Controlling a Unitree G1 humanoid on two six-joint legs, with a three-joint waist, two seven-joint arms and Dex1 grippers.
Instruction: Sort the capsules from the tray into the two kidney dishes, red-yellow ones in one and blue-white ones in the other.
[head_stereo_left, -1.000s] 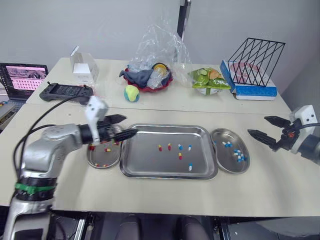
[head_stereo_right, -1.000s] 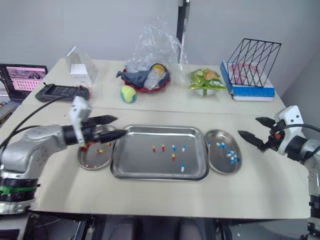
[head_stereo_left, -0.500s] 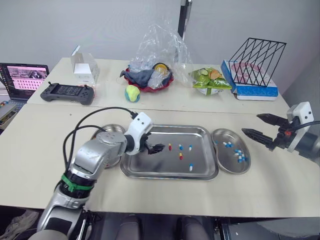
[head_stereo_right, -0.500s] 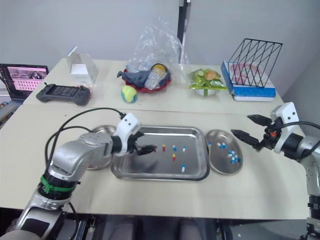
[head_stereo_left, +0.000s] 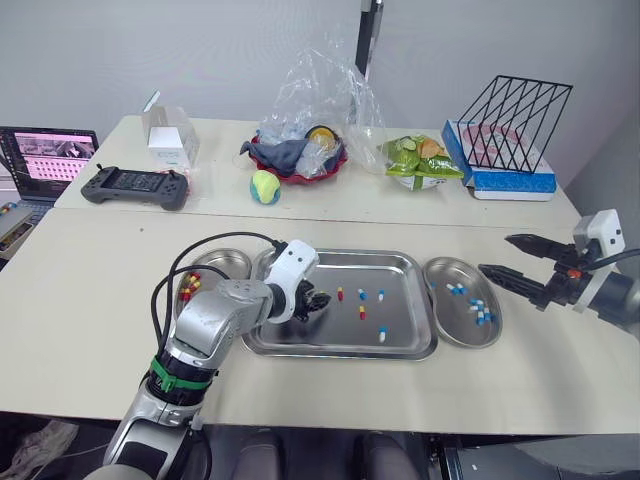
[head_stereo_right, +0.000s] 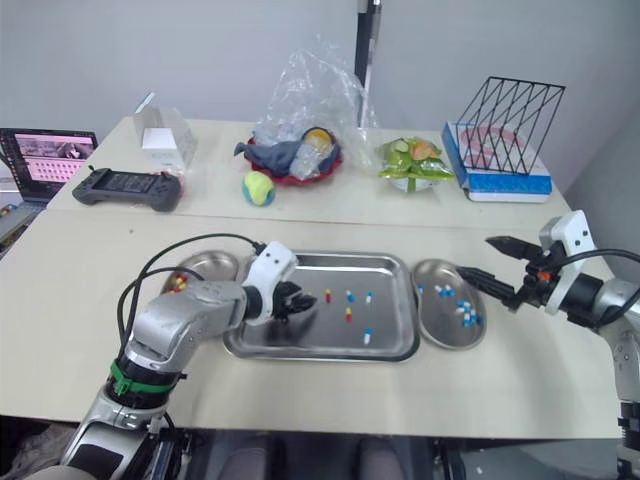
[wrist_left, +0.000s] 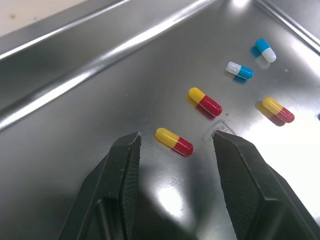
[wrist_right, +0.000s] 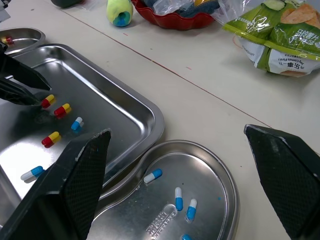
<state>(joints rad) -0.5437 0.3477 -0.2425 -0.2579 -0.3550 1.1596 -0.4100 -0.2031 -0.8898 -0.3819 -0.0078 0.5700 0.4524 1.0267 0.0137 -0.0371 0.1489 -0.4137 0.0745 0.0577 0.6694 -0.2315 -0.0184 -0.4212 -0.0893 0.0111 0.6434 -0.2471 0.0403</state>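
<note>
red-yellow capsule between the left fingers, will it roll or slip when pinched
Smooth and rounded on the glossy tray, the red-yellow capsule probably rolls or skids if nudged. It looks light, so an off-centre pinch may squirt it aside.

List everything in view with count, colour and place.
steel rectangular tray: one, silver, centre
steel kidney dishes: two, silver, flanking tray
red-yellow capsules: three in tray, several in left dish
blue-white capsules: three in tray, several in right dish
black game controller, white box: one each, back left
laptop: one, far left
yellow-green ball, red bowl: one each, back centre
green snack bag, black wire rack: one each, back right
left gripper: jaws open astride one red-yellow capsule
right gripper: jaws open, beside right dish
</note>
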